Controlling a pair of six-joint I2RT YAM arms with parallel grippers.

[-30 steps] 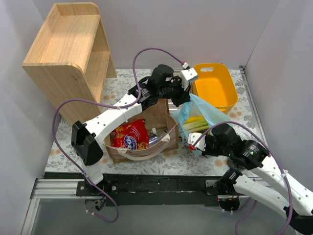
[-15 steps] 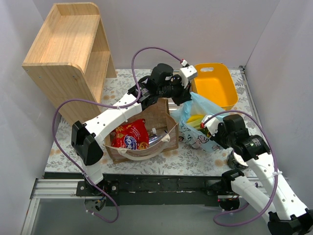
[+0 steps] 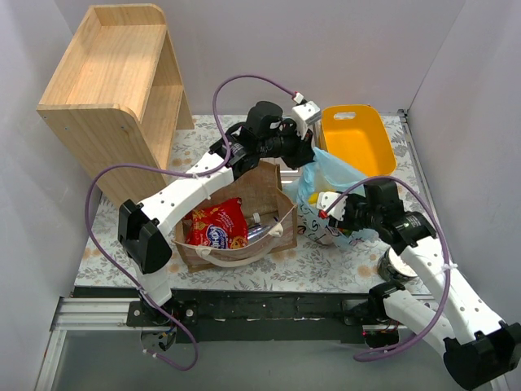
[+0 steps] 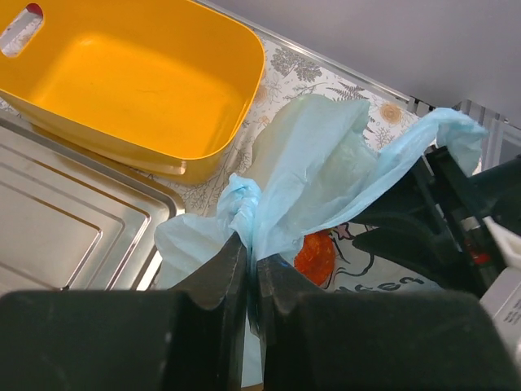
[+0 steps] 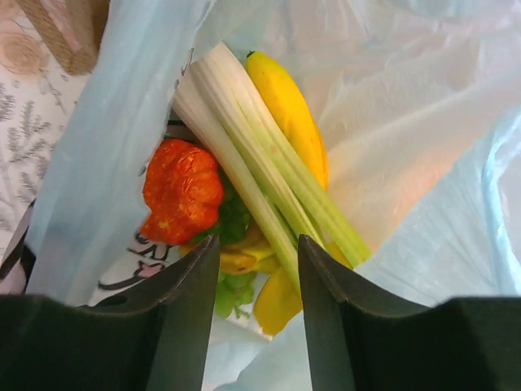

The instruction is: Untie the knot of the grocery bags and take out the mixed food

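The blue bag [image 3: 332, 175] is seen toward the right of the desk [image 3: 203, 142], about midway between the near and far edges. Its upper film is gathered and pinched between the pressed-together fingers of the left gripper [image 4: 251, 257]. The knot [image 4: 242, 198] is seen as a small bunched lump just above those fingers; whether it is tied cannot be told. The left arm is stretched across the paper bag [image 3: 264, 189], which stands just left of the blue bag and touches it. A red crisp packet [image 3: 217, 226] is held in the paper bag's open mouth.

The right gripper [image 5: 254, 269] is held at the blue bag's opening with its fingers spread, and nothing is gripped. Between and beyond the fingers a leek [image 5: 260, 155], a banana [image 5: 289, 102] and an orange pumpkin [image 5: 181, 191] are seen, with something green under the leek. Film is draped close on both sides of the fingers.

A yellow tub [image 3: 358, 145] is placed at the far right corner, just beyond the bag. A steel tray [image 4: 65, 232] is seen beside the tub in the left wrist view. A wooden shelf [image 3: 110, 90] is set at the far left corner, right beside the paper bag.
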